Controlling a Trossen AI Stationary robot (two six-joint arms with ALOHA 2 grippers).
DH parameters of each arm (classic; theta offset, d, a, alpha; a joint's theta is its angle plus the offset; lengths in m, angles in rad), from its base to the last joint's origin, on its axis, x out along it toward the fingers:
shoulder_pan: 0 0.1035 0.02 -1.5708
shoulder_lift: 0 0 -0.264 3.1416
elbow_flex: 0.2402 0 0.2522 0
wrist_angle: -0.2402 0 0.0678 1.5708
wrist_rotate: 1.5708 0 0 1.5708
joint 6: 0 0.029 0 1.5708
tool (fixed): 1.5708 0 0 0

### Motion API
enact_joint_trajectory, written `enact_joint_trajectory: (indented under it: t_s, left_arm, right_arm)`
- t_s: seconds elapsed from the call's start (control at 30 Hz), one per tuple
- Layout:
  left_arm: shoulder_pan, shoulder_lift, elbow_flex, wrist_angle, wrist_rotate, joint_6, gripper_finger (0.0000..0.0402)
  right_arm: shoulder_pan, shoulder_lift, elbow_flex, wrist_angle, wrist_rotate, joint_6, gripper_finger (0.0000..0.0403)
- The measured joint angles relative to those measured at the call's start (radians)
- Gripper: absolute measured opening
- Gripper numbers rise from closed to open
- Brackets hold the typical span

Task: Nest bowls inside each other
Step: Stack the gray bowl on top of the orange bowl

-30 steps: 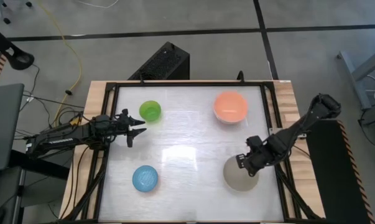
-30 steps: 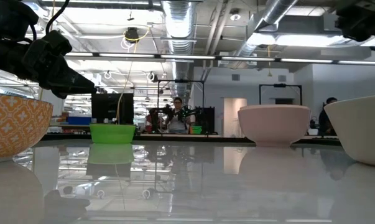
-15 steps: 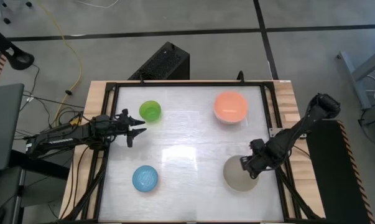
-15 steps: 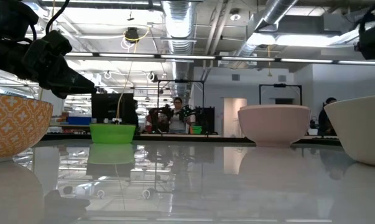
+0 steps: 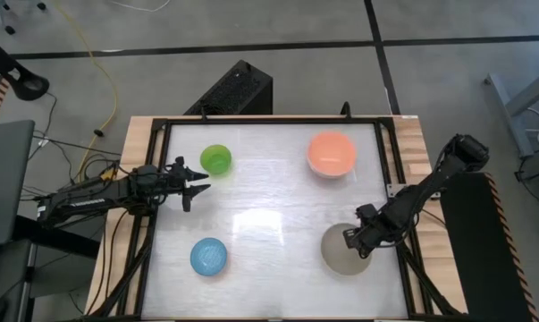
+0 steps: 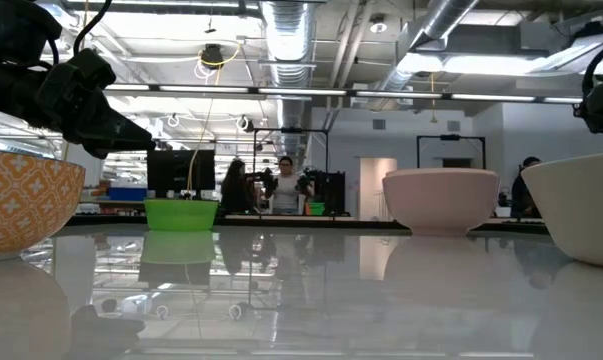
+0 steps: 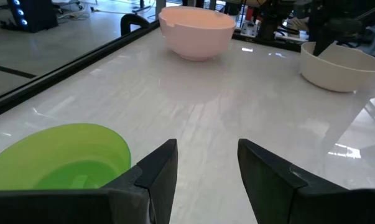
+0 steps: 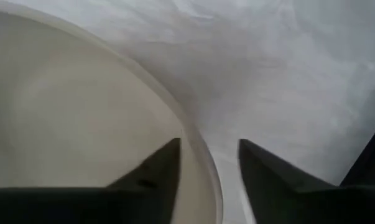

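My right gripper (image 5: 357, 238) points down at the far right rim of the grey-beige bowl (image 5: 343, 252). Its fingers are open and straddle the rim (image 8: 203, 163), one over the bowl's inside and one outside, with a gap on each side. My left gripper (image 5: 197, 185) waits open at the table's left, just near of the green bowl (image 5: 216, 159), which stands on its base. The blue bowl (image 5: 208, 257) stands at the near left. The salmon-orange bowl (image 5: 331, 153) stands at the far right, with a white edge (image 5: 332, 174) showing at its near side.
A black frame (image 5: 269, 120) runs around the white tabletop, with a wooden border outside it. A wide bare stretch of table (image 5: 269, 224) lies between the bowls. Beyond the far edge stands a black box (image 5: 236, 89) on the floor. People show far off in the low view.
My right gripper has come down toward the grey-beige bowl's rim and drifted a little toward the table's near edge. The bowls have stayed where they were.
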Motion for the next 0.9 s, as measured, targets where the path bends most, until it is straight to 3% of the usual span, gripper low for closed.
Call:
enact_joint_trajectory:
  t_s: [0.13, 0.2, 0.37, 0.53, 0.77, 0.9]
  left_arm:
    - [0.000, 0.000, 0.000, 0.000, 0.000, 0.000, 0.0158]
    - [0.000, 0.000, 0.000, 0.000, 0.000, 0.000, 0.0158]
    - [0.000, 0.000, 0.000, 0.000, 0.000, 0.000, 0.0158]
    - [0.000, 0.000, 0.000, 0.000, 0.000, 0.000, 0.0158]
    - [0.000, 0.000, 0.000, 0.000, 0.000, 0.000, 0.0158]
    - [0.000, 0.000, 0.000, 0.000, 0.000, 0.000, 0.0158]
  right_arm:
    - [0.000, -0.002, 0.008, 0.017, -0.006, -0.036, 0.0049]
    - [0.000, -0.004, 0.032, 0.032, 0.005, -0.050, 0.0018]
    - [-0.038, -0.002, 0.117, -0.027, 0.074, -0.102, 0.0019]
    - [-0.151, -0.002, 0.247, -0.104, 0.255, -0.298, 0.0007]
    - [-0.416, -0.001, 0.437, -0.111, 0.412, -0.753, 0.0011]
    - [-0.619, -0.002, 0.517, -0.113, 0.455, -0.909, 0.0011]
